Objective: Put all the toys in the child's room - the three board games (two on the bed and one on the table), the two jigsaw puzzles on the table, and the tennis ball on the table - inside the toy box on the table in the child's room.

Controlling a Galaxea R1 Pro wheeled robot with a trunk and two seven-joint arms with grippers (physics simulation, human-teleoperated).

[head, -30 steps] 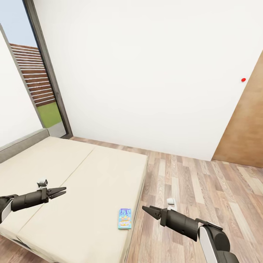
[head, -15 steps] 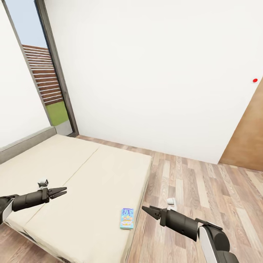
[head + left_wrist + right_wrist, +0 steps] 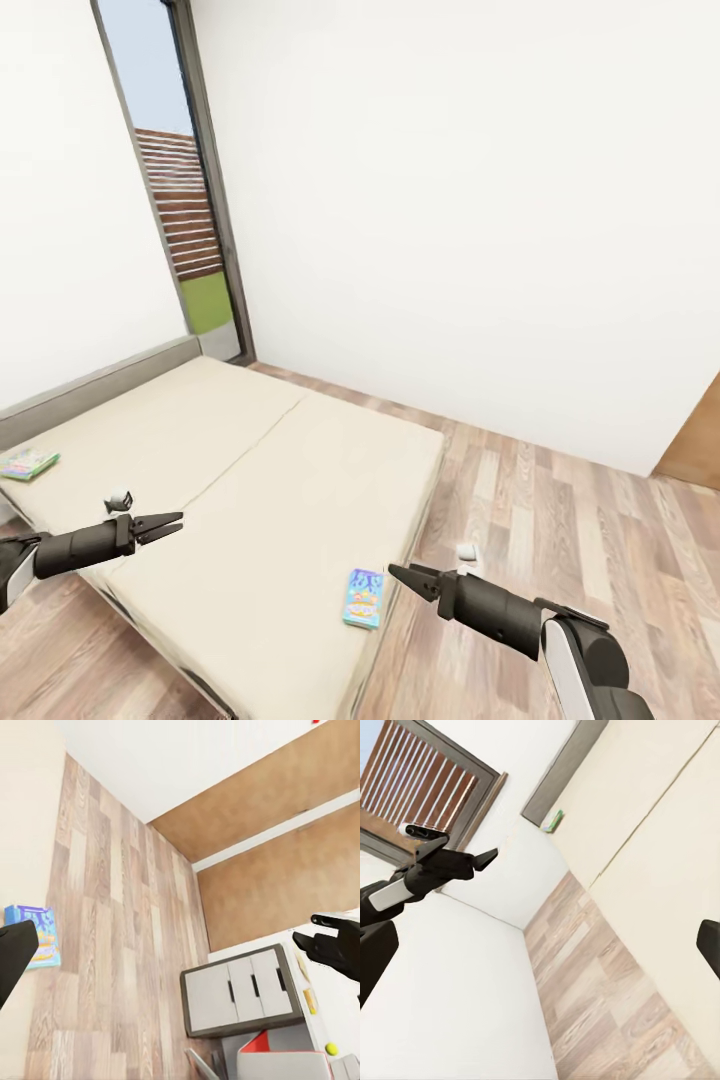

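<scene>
A blue cartoon-printed board game (image 3: 364,598) (image 3: 36,937) lies flat on the cream bed (image 3: 250,480) beside its near right edge. A second, greenish board game (image 3: 27,463) (image 3: 555,821) rests far off by the grey headboard. My left gripper (image 3: 172,521) (image 3: 492,856) hovers open and empty over the mattress's near left part. My right gripper (image 3: 400,574) (image 3: 306,930) hangs open and empty over the floor, just right of the blue box. In the left wrist view the table (image 3: 334,1009) carries the tennis ball (image 3: 331,1048) and what looks like the light-grey toy box (image 3: 283,1066).
Wood-plank floor (image 3: 560,520) runs along the bed's right side to a white wall. A tall window (image 3: 185,210) stands behind the bed's far corner and a wooden door (image 3: 695,450) shows at the right edge. The table's white three-drawer unit (image 3: 238,988) faces the floor.
The camera has swung left, so the whole picture shifted right. The greenish board game by the headboard came into view. Both arms hold the same pose.
</scene>
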